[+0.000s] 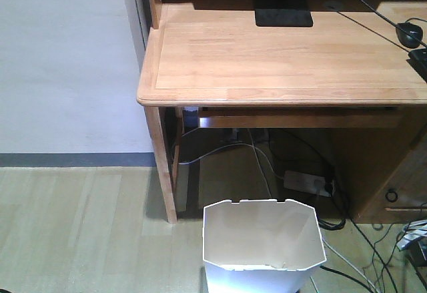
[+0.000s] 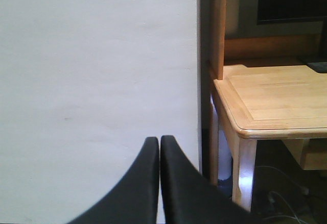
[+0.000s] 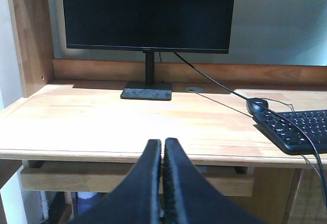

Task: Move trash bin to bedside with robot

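Observation:
The white trash bin [image 1: 261, 246] stands on the wooden floor at the bottom of the front view, just before the desk, with its angular rim up and nothing inside. My left gripper [image 2: 159, 141] is shut and empty, raised and facing the white wall beside the desk's left corner. My right gripper [image 3: 163, 143] is shut and empty, held level with the desk's front edge and facing the monitor. Neither gripper shows in the front view. The bed is out of view.
The light wooden desk [image 1: 280, 59] fills the upper front view, with a black monitor [image 3: 148, 15], mouse [image 3: 255, 104] and keyboard [image 3: 301, 129]. A power strip [image 1: 307, 183] and loose cables lie under it. White wall [image 1: 67, 59] and bare floor are at left.

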Controlling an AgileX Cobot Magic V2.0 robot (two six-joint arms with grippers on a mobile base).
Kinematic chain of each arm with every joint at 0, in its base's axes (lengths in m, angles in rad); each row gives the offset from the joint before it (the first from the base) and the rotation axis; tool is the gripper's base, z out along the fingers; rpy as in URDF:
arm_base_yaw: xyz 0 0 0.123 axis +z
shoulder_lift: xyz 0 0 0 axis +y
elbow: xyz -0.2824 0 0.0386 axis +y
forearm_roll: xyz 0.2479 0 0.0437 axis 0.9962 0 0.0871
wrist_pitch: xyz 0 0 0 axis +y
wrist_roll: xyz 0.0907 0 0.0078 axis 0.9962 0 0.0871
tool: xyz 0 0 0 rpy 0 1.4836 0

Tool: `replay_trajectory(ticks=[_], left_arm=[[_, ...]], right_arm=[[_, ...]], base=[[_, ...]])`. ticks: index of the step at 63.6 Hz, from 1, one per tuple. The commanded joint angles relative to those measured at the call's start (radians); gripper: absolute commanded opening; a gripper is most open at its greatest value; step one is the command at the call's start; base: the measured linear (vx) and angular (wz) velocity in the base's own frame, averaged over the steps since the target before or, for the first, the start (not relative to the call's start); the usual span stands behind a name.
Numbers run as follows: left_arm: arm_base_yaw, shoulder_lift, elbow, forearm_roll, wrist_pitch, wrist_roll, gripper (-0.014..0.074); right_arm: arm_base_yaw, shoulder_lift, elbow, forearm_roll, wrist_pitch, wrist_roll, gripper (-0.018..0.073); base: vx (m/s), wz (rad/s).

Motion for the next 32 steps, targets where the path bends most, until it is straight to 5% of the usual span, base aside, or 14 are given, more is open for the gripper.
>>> replay_trajectory(ticks=[1, 32], left_arm=[[-0.003, -0.005, -0.024, -0.002, -0.073, -0.004, -0.0006], [-0.003, -0.005, -0.024, -0.002, -0.073, -0.004, -0.0006]], right_arm=[[-0.004, -0.011, 0.021, -0.001, -0.071, -0.008, -0.0009], [-0.004, -0.011, 0.021, -0.001, -0.071, -0.008, -0.0009]], base=[[0.0, 0.0], [0.0, 0.0]])
